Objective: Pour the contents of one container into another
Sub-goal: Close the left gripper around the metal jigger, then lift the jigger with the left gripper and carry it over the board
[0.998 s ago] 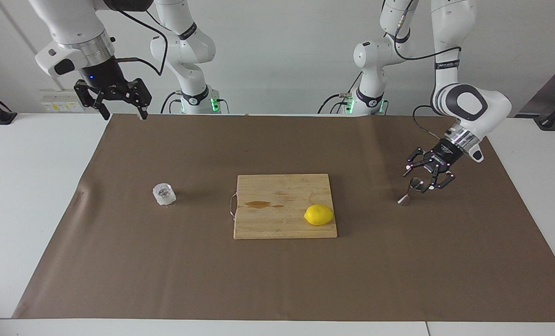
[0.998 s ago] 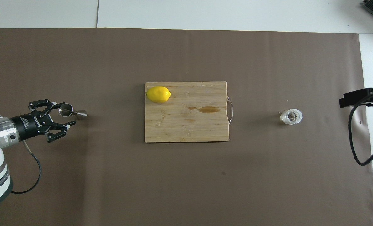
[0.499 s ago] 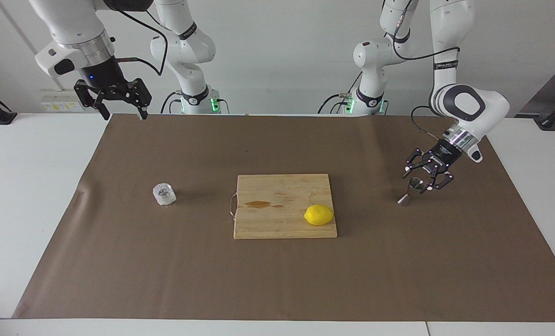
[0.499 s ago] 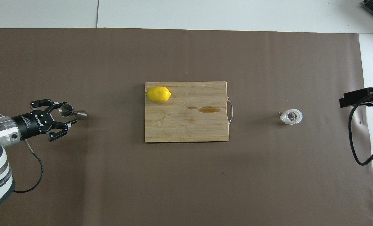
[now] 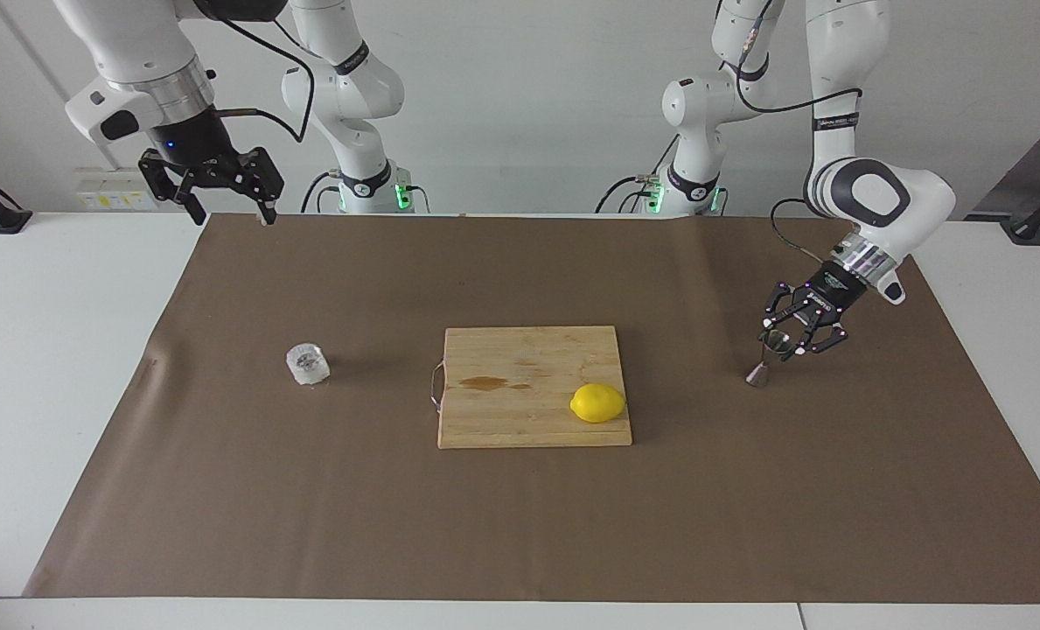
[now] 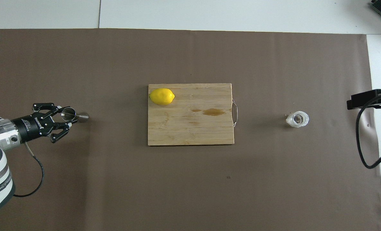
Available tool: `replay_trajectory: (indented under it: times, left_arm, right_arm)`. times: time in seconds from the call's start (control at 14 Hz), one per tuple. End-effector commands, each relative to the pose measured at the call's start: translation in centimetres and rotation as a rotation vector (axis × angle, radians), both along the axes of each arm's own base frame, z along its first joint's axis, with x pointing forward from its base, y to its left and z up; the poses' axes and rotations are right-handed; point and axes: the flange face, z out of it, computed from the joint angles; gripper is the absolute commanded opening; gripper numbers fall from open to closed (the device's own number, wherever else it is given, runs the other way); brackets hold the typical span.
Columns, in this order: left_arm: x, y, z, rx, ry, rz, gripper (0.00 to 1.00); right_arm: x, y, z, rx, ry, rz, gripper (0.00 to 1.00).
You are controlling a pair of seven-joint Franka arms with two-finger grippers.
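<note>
A table covered with a brown paper sheet (image 5: pixel 520 525), with two white robot arms at one long edge.

The facing view shows most of both arms. The right gripper (image 5: pixel 226 214) hangs high over the table, at the right arm's end, its black fingers spread wide and empty; this arm waits. In the overhead view only a dark corner of it and a looping cable show at the frame's edge.

The facing view also shows the left arm bent at the elbow, forearm sloping down and its wrist angled toward the table. The left gripper (image 5: pixel 789 339) is clenched on the upper cone of the steel jigger (image 5: pixel 769 357), which stands upright on the paper at the left arm's end of the table. The overhead view adds what the facing view hides: a look into the jigger's (image 6: pixel 71 115) round open mouth, with the left gripper (image 6: pixel 69 116) reaching in at a slant from the side and its fingers (image 6: pixel 63 109) pressed against the rim.

The clear faceted glass cup (image 5: pixel 307 364) stands alone on the paper toward the right arm's end, well apart from both grippers. From above, the glass cup (image 6: pixel 297 119) shows something small and dark inside.

Between the two containers lies a wooden cutting board (image 5: pixel 520 420) with a wire handle (image 6: pixel 235 111) and a brownish stain (image 6: pixel 212 112). A lemon (image 5: pixel 597 403) sits on the board's corner nearest the jigger.
</note>
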Motion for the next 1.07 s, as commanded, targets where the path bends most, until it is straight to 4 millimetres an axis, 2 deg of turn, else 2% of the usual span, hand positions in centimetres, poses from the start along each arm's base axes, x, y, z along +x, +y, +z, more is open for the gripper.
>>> replay_trajectory:
  times: [0.0, 0.07, 0.21, 0.43, 0.57, 0.71, 0.86, 1.0]
  left_arm:
    - [0.5, -0.2, 0.8, -0.019, -0.009, 0.021, 0.06]
    - [1.2, -0.4, 1.7, -0.035, -0.017, 0.012, 0.0]
    - [3.5, -1.1, 4.2, -0.105, -0.024, -0.025, 0.0]
    - [5.3, -2.9, 8.4, -0.153, -0.023, -0.04, 0.0]
    - [6.6, -7.3, 10.7, -0.179, 0.019, -0.056, 0.0]
    - [7.2, -12.6, 12.5, -0.175, 0.061, -0.085, 0.0]
    - [7.3, -16.0, 13.4, -0.19, 0.093, -0.066, 0.0]
    - [6.4, -21.9, 13.6, -0.177, 0.105, -0.051, 0.0]
  right_arm:
    - [0.1, 0.0, 0.0, 0.016, -0.012, -0.031, 1.0]
    - [0.1, 0.0, 0.0, 0.016, -0.012, -0.031, 1.0]
    - [0.1, 0.0, 0.0, 0.016, -0.011, -0.031, 1.0]
    - [0.1, 0.2, 0.0, 0.016, -0.012, -0.028, 1.0]
    - [0.1, 0.2, 0.0, 0.016, -0.012, -0.028, 1.0]
    - [0.1, 0.2, 0.0, 0.016, -0.012, -0.028, 1.0]
    - [0.1, 0.2, 0.0, 0.016, -0.012, -0.028, 1.0]
    - [0.1, 0.1, 0.0, 0.016, -0.012, -0.029, 1.0]
